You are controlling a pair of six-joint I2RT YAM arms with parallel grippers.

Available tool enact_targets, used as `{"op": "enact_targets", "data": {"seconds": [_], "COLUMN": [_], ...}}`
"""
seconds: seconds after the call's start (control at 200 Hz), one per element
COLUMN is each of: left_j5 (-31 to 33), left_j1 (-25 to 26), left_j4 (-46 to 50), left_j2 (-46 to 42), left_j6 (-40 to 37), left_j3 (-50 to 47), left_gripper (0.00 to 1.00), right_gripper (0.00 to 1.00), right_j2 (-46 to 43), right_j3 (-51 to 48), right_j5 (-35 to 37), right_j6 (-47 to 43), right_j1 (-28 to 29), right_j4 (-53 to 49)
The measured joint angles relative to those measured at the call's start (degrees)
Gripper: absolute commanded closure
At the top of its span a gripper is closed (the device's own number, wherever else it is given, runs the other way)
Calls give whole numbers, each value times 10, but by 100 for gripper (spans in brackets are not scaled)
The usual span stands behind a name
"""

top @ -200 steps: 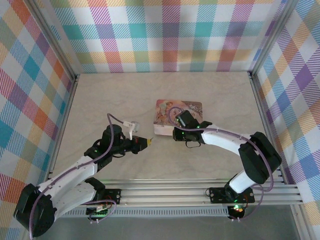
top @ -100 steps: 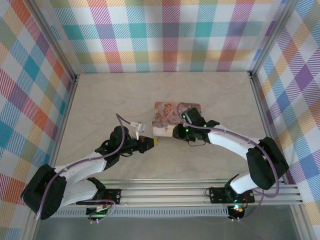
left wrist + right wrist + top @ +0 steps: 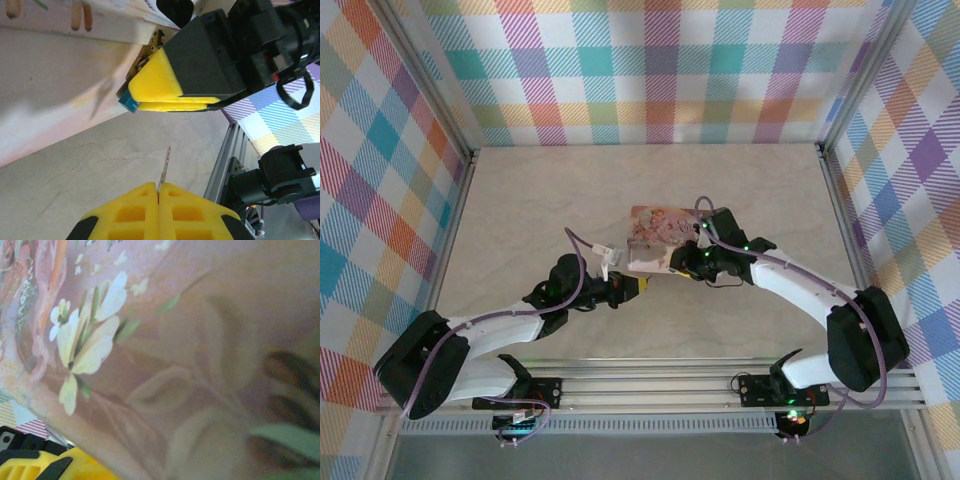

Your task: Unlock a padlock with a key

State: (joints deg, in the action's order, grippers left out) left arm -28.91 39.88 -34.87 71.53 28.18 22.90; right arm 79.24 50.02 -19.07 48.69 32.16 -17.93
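Left gripper [image 3: 158,189] is pinching the key [image 3: 165,162], aiming it at the padlock [image 3: 129,103], which the right gripper [image 3: 175,102] is clamping beside the box [image 3: 655,228]. The key is not yet touching the padlock, leaving insertion and turning.

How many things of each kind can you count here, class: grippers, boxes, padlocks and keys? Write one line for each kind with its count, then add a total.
Grippers: 2, the left gripper and the right gripper
Boxes: 1, the pink box
Padlocks: 1, the padlock
Keys: 1, the key
Total: 5
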Motion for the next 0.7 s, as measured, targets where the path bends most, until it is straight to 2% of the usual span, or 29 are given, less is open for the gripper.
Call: {"op": "enact_targets", "data": {"seconds": [0.225, 0.7], "left_j5": [10, 53], "left_j1": [10, 20], "left_j4": [-9, -11], "left_j2": [42, 75], "left_j6": [-19, -67], "left_j3": [14, 51], "left_gripper": [100, 100], "right_gripper": [100, 100], "right_j2": [0, 0], "right_j3": [8, 25], "right_j5": [-32, -66], "right_j6": [6, 30], "right_j1": [-8, -18], "right_j4": [-10, -27]}}
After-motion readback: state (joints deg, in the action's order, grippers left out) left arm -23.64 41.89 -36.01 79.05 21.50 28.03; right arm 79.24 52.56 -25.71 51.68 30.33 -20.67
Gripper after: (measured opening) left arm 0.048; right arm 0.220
